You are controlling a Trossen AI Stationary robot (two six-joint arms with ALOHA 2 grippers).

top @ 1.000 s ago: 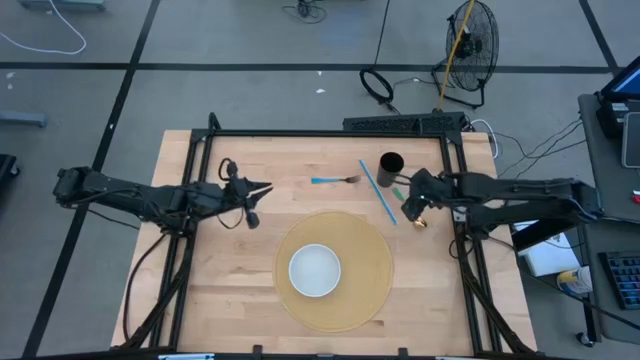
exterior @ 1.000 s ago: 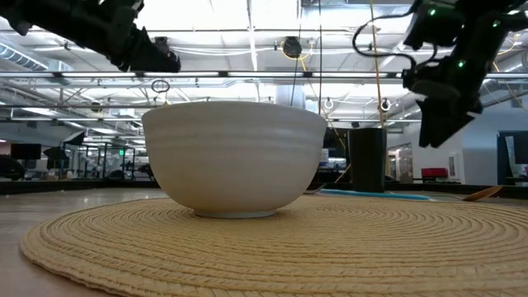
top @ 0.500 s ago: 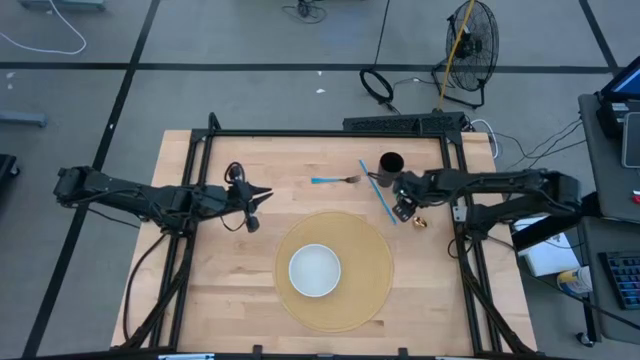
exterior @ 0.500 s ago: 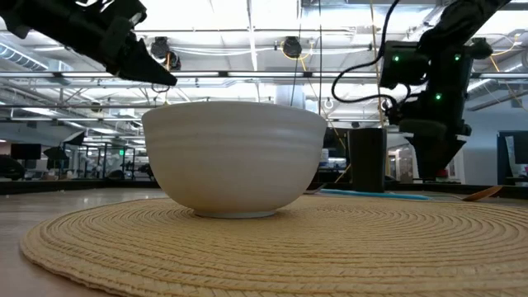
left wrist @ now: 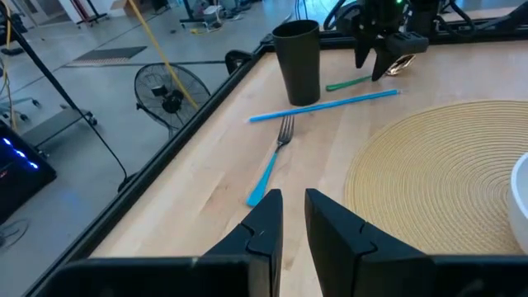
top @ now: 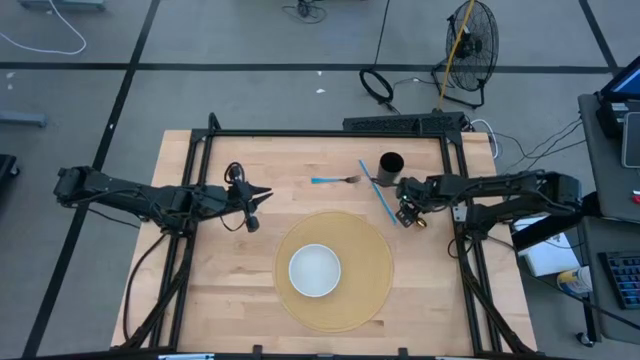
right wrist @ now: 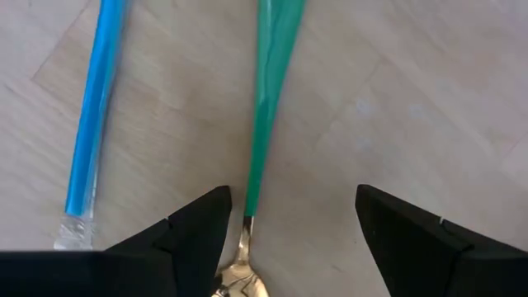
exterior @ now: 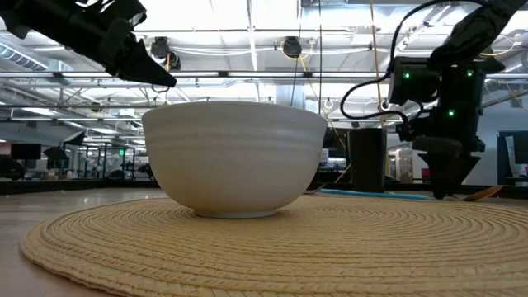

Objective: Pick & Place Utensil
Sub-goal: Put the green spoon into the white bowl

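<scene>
1. Green-handled gold spoon [right wrist: 262, 115]: flat on the worktop, between the right gripper [right wrist: 293, 235] jaws, which stand apart.
2. Handling: likely light, stiff, slippery; the slim handle suits gripping.
3. Left gripper [left wrist: 294, 216]: waiting, jaws slightly apart.

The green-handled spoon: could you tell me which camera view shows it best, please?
The right wrist view: the green-handled spoon lies between the open right pincer. The left wrist view shows the handle beside the black cup. The high view shows almost nothing; the low view, one tip.
</scene>
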